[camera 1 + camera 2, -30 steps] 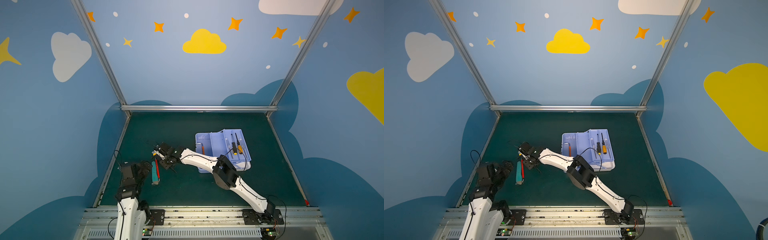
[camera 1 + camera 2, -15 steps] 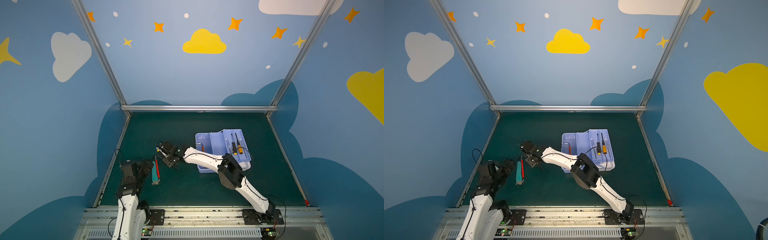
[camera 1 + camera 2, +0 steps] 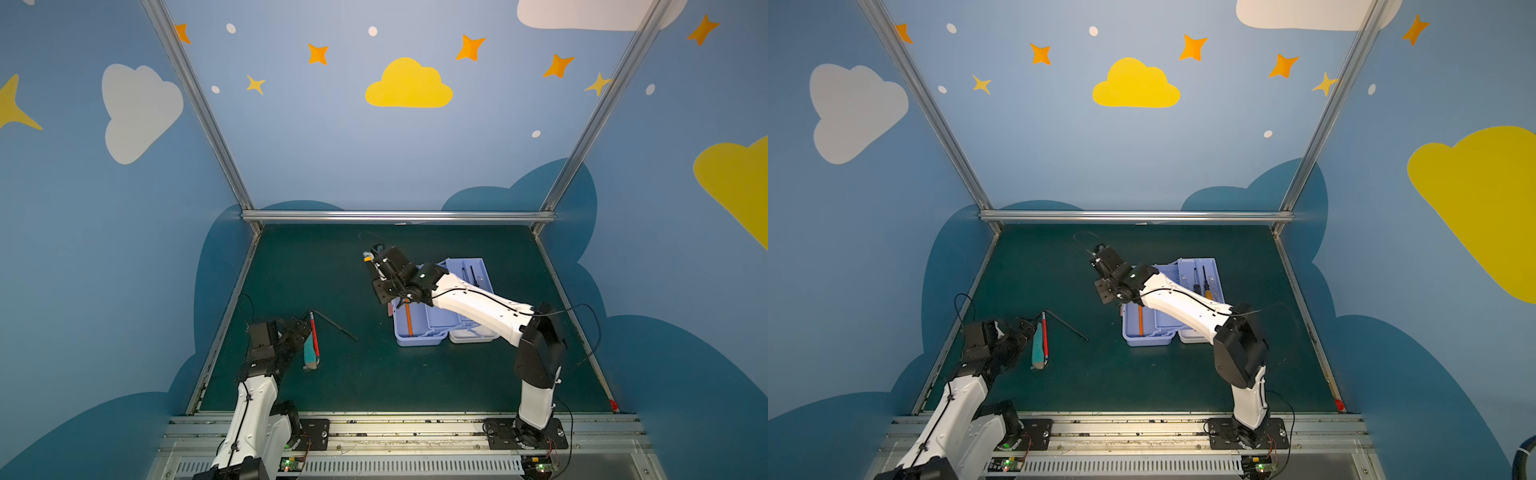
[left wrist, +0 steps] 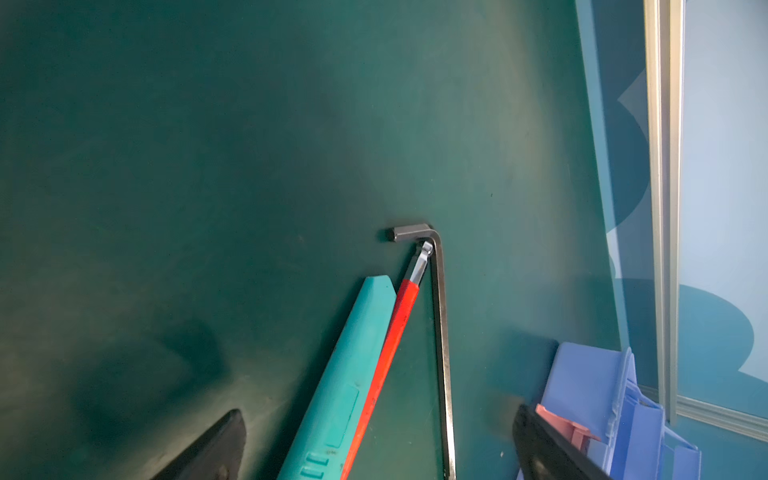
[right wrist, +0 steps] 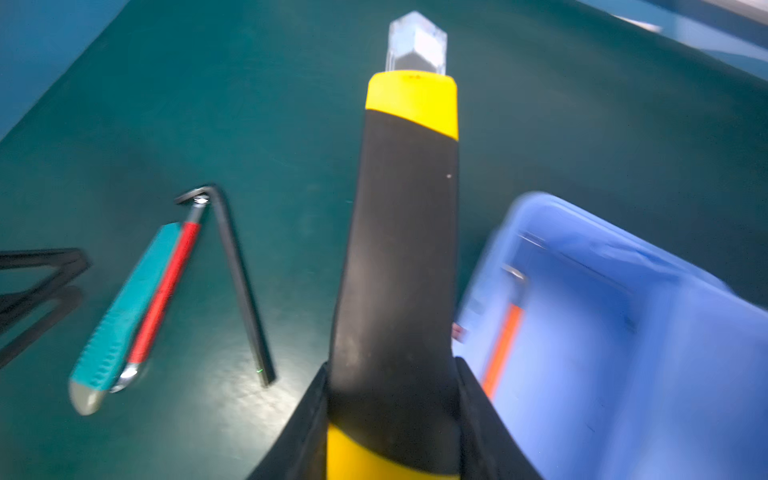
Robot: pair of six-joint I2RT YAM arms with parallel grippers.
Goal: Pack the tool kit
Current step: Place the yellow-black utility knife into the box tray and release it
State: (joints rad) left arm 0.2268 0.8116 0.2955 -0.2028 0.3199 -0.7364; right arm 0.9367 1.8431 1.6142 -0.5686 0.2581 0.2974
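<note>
My right gripper [image 5: 392, 374] clamps a black-and-yellow tool [image 5: 407, 228] just beside the open tool kit [image 3: 419, 338] on the table [image 3: 374, 374]. Its clear cap shows in the right wrist view and the top left view. My left gripper [image 4: 380, 453] gapes wide over the teal knife [image 4: 345, 395]. Two screwdrivers [image 3: 1205, 286] in the kit show in both top views only.
</note>
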